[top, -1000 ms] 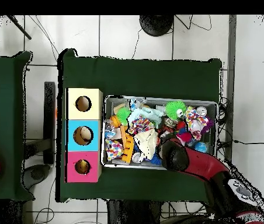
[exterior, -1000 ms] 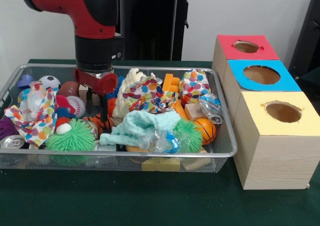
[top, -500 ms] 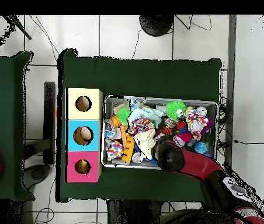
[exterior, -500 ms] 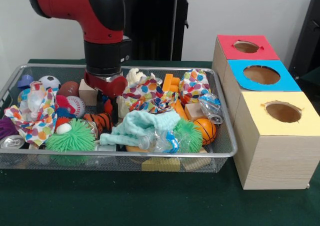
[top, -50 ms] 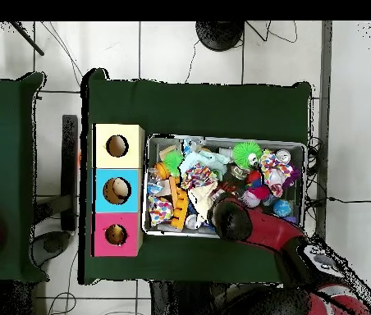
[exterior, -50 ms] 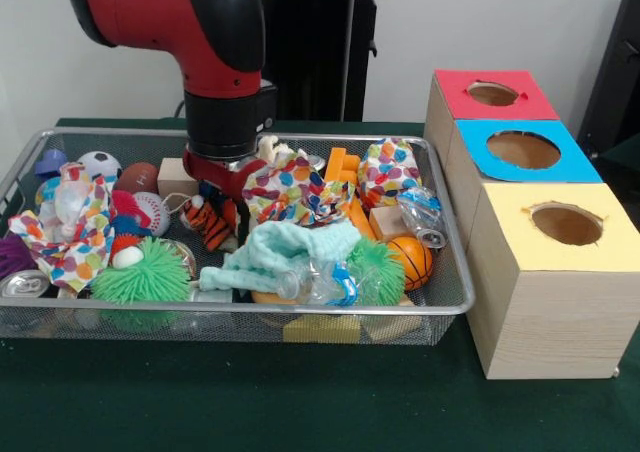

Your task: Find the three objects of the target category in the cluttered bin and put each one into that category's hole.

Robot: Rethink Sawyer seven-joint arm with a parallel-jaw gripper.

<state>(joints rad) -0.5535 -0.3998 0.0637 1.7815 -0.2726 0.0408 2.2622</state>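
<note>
A wire mesh bin [exterior, -50 ms: 300, 310] is packed with toys, balls, cloths and bottles. My gripper [exterior, -50 ms: 216, 210] hangs over its middle left, shut on an orange and black striped plush tiger [exterior, -50 ms: 212, 228], which tilts just above the clutter. In the overhead view the red arm [top, -50 ms: 254, 230] hides the gripper and the tiger. Right of the bin stand three wooden boxes with holes on top: red [exterior, -50 ms: 492, 94], blue [exterior, -50 ms: 523, 150] and yellow [exterior, -50 ms: 565, 224].
Around the tiger lie a baseball [exterior, -50 ms: 152, 210], a green spiky ball [exterior, -50 ms: 150, 277], a mint cloth [exterior, -50 ms: 285, 247], a dotted cloth [exterior, -50 ms: 295, 187], a clear bottle [exterior, -50 ms: 320, 282] and a small basketball [exterior, -50 ms: 410, 259]. The boxes touch the bin's right side [top, -50 ms: 117, 190].
The arm has shifted right along the bin. The tiger, which lay flat among the toys, now hangs tilted and slightly raised in the gripper.
</note>
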